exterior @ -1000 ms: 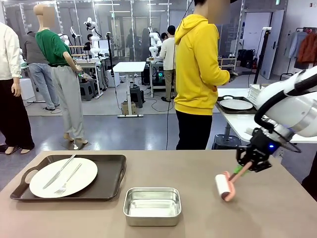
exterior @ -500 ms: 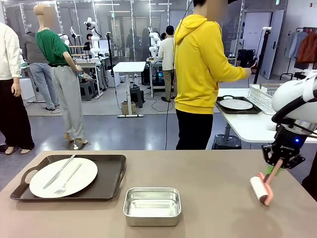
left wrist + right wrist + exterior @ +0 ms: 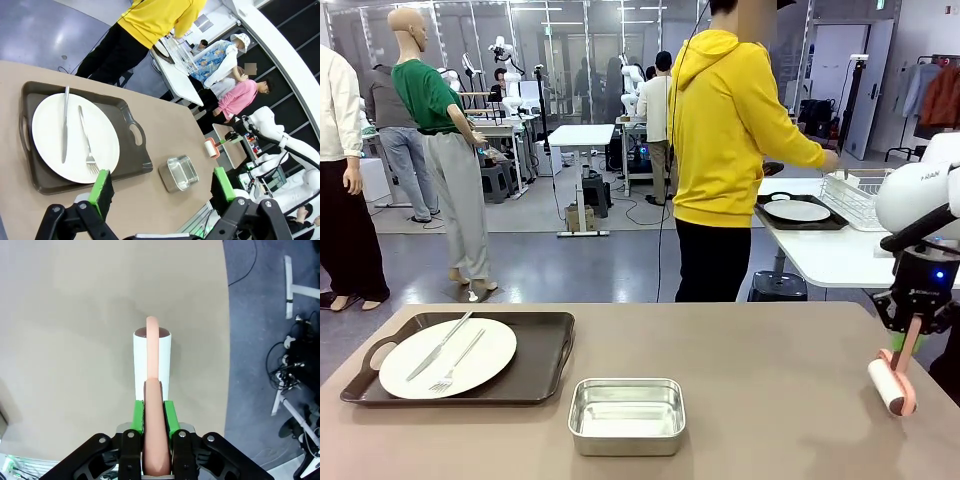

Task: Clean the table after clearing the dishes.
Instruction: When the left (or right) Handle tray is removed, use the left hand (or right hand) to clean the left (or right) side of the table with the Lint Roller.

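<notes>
Front view: right gripper [image 3: 917,322] sits at 3 o'clock of the table [image 3: 750,400], clamped tight on the pink handle of a lint roller [image 3: 892,386]. The white roll hangs down by the table's right edge. Right wrist view agrees: green pads [image 3: 137,415] pinch the handle and the roll points to 12, with the table edge off to its 3 o'clock. The roll is above the top, not pressing on it. Left gripper [image 3: 162,186] is wide open, empty, hovering over the table.

Dishes: one tray [image 3: 545,372] with plate [image 3: 448,357], knife and fork is on the table at 9 o'clock. Second tray [image 3: 770,216], also with a plate, is on the white side table at 1–2 o'clock, near the person in yellow [image 3: 730,140]. Steel pan [image 3: 627,415] is at 6 o'clock.

My read: carrying the roller to the right above the table, with clearing only half done. To roll well:
- Lay the roll axis flat on the top.
- Use light, even down-force.
- Make straight overlapping strokes from 3 toward 9.
- Don't let the roll run off the edge.
- Stop short of the pan and tray; that patch needs them lifted first.
</notes>
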Motion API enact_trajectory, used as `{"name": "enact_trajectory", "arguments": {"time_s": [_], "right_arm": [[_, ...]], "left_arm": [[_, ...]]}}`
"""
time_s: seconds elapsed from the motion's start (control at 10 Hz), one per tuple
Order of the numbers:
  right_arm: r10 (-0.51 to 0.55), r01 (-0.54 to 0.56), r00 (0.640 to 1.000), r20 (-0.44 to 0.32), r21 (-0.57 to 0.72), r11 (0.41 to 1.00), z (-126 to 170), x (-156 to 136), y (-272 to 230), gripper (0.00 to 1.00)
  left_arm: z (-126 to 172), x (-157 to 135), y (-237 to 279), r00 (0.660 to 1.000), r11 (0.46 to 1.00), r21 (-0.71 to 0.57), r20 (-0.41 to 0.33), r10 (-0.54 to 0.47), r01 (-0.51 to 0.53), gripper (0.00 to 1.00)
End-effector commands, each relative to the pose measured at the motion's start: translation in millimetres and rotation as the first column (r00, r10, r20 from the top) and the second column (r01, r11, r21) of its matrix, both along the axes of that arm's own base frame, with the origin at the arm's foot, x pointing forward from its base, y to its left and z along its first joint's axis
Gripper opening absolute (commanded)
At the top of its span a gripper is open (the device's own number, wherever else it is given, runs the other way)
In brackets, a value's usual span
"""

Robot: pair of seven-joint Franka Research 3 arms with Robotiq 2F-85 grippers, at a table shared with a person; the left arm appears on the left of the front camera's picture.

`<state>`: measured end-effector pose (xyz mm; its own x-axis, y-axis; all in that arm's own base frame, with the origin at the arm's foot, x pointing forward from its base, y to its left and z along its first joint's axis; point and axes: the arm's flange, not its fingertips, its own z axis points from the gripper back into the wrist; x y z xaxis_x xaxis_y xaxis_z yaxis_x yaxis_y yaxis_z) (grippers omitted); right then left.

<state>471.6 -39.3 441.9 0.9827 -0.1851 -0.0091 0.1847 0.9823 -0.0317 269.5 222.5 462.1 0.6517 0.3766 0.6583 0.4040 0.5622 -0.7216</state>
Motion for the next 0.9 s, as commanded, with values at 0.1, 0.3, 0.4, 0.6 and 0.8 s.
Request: {"name": "enact_trajectory", "arguments": {"time_s": [0.1, 0.3, 0.4, 0.6, 0.8], "right_arm": [[0.04, -0.032, 0.997, 0.066, -0.117, 0.993, 47, -23, 29, 0.2], [0.101, -0.09, 0.993, 0.065, -0.153, 0.984, 67, -28, 40, 0.2], [0.111, -0.097, 0.991, 0.08, -0.152, 0.984, 69, -27, 43, 0.2], [0.117, -0.107, 0.99, 0.077, -0.133, 0.985, 71, -29, 41, 0.2], [0.117, -0.107, 0.99, 0.077, -0.133, 0.985, 71, -29, 41, 0.2]], "left_arm": [[3, 0, 2, 1.0, 1.0, -0.003, 0.011, -0.003, 0.003, 1.0], [3, 0, 2, 1.0, 1.0, -0.003, 0.011, -0.003, 0.003, 1.0], [3, 0, 2, 1.0, 1.0, -0.003, 0.011, -0.003, 0.003, 1.0], [3, 0, 2, 1.0, 1.0, -0.003, 0.011, -0.003, 0.003, 1.0], [3, 0, 2, 1.0, 1.0, -0.003, 0.011, -0.003, 0.003, 1.0]]}}
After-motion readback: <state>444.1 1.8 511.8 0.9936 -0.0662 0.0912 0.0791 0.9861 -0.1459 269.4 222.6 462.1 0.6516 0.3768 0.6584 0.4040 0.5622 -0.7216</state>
